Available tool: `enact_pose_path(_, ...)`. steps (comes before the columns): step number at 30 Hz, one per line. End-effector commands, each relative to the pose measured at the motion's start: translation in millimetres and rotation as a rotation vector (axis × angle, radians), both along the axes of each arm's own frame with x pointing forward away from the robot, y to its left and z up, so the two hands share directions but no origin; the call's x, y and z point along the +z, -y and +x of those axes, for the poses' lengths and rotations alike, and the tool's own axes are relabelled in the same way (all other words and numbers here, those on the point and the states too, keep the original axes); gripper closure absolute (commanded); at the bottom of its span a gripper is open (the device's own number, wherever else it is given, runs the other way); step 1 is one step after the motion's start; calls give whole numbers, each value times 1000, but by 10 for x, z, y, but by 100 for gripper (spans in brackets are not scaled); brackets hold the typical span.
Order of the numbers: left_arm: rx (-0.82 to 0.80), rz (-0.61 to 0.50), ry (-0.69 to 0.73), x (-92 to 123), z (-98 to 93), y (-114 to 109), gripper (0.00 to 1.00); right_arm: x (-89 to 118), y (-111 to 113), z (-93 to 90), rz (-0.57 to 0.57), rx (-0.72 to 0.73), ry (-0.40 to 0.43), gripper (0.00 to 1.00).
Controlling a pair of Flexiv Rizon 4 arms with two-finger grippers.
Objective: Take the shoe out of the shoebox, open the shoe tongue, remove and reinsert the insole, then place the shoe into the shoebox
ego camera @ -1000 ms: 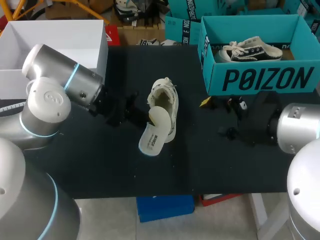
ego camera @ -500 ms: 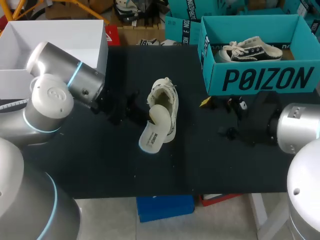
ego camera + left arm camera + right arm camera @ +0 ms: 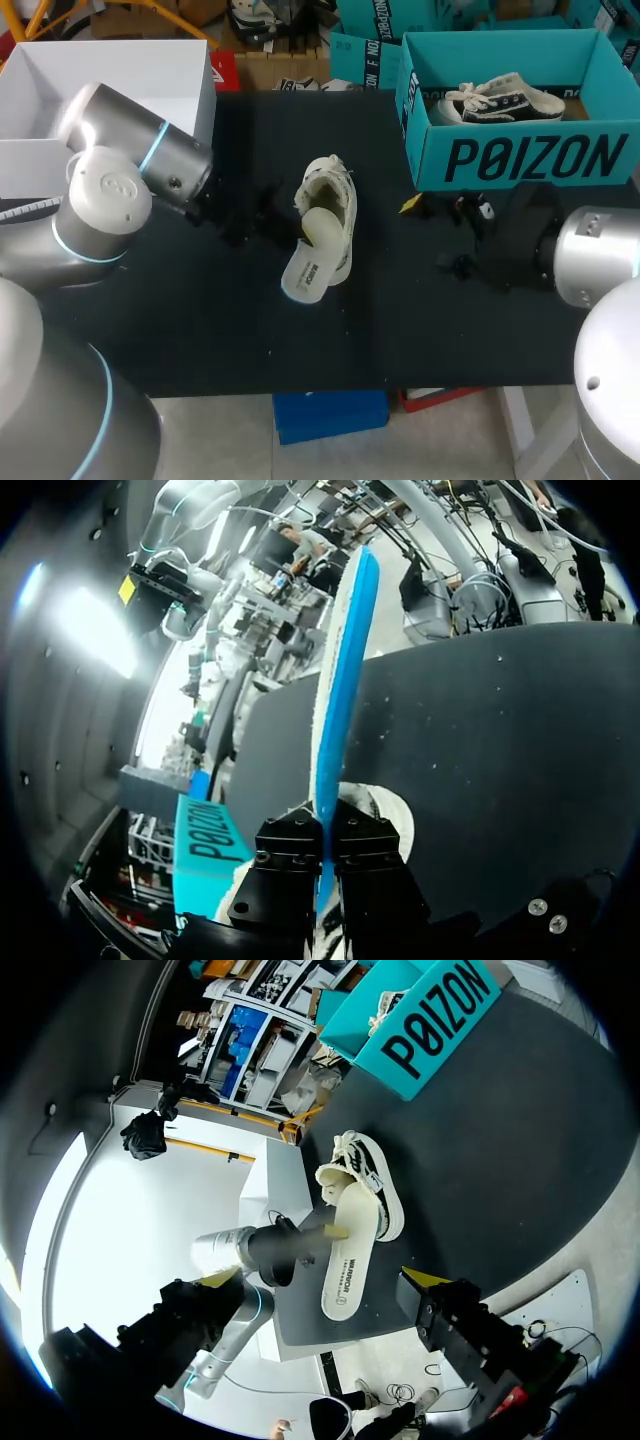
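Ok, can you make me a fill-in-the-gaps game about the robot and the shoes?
1. The left fingers are shut on the ____.
2. The white shoe lies on the ____ table.
3. The right fingers are ____ and hold nothing.
4. Inside the teal ____ sits another shoe.

Missing words: insole; black; open; box.
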State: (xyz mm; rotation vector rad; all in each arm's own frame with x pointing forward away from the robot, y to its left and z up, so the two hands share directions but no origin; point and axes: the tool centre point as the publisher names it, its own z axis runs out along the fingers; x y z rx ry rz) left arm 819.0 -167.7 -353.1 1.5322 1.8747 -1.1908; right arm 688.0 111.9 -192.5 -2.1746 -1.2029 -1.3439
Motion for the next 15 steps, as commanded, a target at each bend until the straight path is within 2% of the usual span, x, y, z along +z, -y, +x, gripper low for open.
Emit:
enact_pose_path(1,7,-18,-13,-1,2,38,100,-39,66,-30,35,59,-36,0)
enact_pose_path(15,24,-37,-46,36,-94,52,100,-39,66,-30,35,59,-36,0)
